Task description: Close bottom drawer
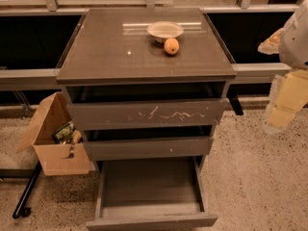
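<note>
- i see the grey-brown bottom drawer (151,189), plain flat front and shallow grey inside, pulled far out at the cabinet's foot.
- my pale yellowish end effector (285,100) hangs at the right edge, well apart from it; i cannot tell if it is open or closed.
- on the glossy grey surface (106,47) a shallow white bowl (165,30) stands just beside a round orange fruit (171,46).

The blurred pincer (284,102) is cropped by the right edge, the bottom drawer (150,189) by the lower edge.
</note>
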